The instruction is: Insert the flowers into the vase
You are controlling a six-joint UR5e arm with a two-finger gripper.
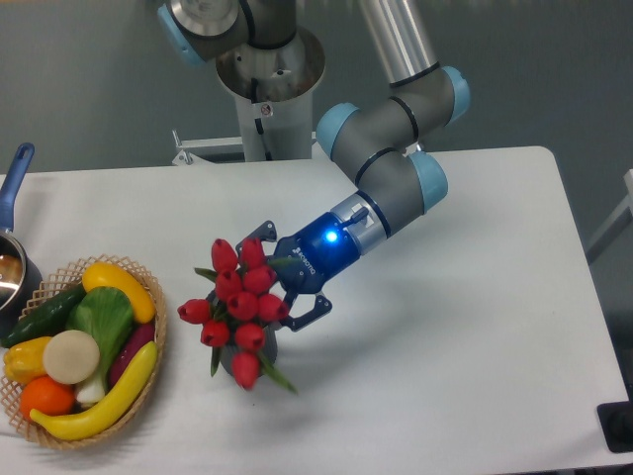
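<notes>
The flowers [240, 297], a bunch of red tulip buds with green leaves, stand in the vase [226, 363], leaning toward the front left. They cover its mouth, so only a sliver of its dark grey side shows below the buds. My gripper [286, 274] sits just right of the bunch with its blue-lit wrist behind it. Its fingers are spread wide, one finger [259, 232] above the buds and the other at their lower right. The jaws stand open, and I cannot tell whether they touch the stems.
A wicker basket [150, 297] of fake fruit and vegetables stands at the left, close to the vase. A metal pot with a blue handle [14, 170] sits at the far left edge. The robot's base column [267, 94] rises at the back.
</notes>
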